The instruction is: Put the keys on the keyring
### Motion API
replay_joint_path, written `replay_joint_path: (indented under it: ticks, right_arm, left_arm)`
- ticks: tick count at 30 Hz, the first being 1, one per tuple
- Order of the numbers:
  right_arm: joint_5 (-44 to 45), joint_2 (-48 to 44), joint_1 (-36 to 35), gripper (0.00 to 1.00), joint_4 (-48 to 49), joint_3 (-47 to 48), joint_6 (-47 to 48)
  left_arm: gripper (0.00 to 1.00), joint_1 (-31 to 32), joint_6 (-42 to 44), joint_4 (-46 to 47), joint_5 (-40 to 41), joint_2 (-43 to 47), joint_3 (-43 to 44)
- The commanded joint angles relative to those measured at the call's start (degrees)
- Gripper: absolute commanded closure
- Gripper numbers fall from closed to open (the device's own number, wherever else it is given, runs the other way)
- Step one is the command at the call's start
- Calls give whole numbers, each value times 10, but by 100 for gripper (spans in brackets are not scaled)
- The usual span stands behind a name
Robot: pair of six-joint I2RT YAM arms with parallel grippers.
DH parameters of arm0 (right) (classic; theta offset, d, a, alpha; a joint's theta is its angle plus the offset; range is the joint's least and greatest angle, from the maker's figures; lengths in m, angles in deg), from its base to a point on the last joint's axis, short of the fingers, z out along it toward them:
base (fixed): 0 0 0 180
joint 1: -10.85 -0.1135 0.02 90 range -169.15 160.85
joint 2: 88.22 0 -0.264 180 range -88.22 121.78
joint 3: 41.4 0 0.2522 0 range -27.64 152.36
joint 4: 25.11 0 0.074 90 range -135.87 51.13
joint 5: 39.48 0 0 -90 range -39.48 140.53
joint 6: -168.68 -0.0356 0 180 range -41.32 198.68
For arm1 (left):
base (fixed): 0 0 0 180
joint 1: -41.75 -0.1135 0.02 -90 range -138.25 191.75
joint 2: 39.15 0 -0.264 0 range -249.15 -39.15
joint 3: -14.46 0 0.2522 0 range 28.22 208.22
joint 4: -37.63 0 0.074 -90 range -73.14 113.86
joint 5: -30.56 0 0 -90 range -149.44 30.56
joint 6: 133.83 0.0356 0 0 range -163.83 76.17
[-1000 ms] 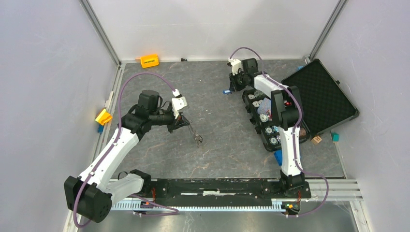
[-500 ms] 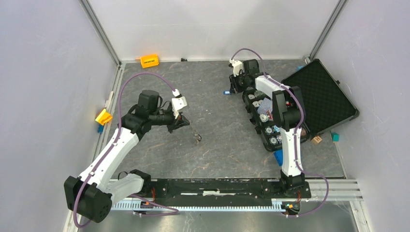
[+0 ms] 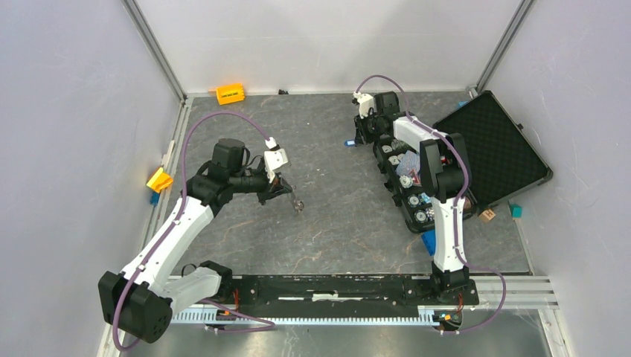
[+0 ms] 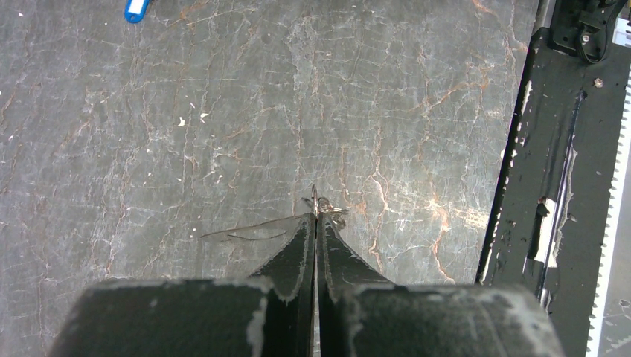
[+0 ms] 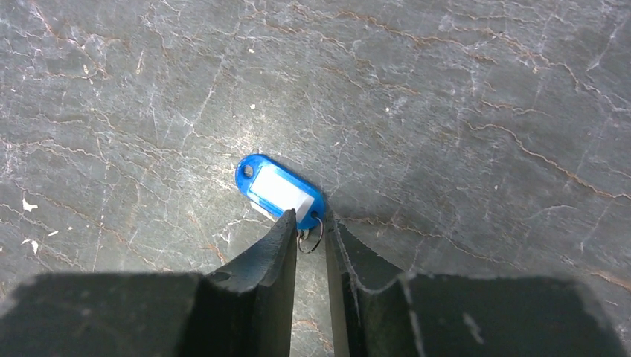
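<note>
Your L tool [image 4: 315,216], well left of the case [image 3: 495,152], pinches the keyring [image 3: 297,204], prob. ready for threading; R tool [image 5: 310,232], slightly spread, straddles the blue-tag key [image 5: 279,190] by the case's far corner.

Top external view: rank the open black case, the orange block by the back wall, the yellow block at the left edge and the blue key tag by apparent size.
1. open black foam-lined case
2. orange plastic block and yellow block, too alike to rank
3. small blue key tag
</note>
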Motion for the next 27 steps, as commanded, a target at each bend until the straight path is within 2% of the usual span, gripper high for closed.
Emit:
replay_joint_path:
  ticks: [1, 5, 13, 19, 27]
  right_arm:
    - [-8, -38, 3, 76, -5, -5, -6]
    - [-12, -44, 3, 82, -5, -4, -6]
    - [-36, -56, 2, 100, -10, 2, -5]
    - [-74, -88, -5, 100, -3, -51, 14]
    - [-180, -173, -41, 100, 8, -207, 97]
  left_arm:
    - [98, 3, -15, 23, -20, 15, 5]
    - [98, 2, -15, 23, -22, 14, 6]
    - [98, 2, -16, 23, -22, 14, 6]
    - [98, 3, -16, 23, -24, 11, 7]
    - [98, 2, -15, 23, -24, 15, 5]
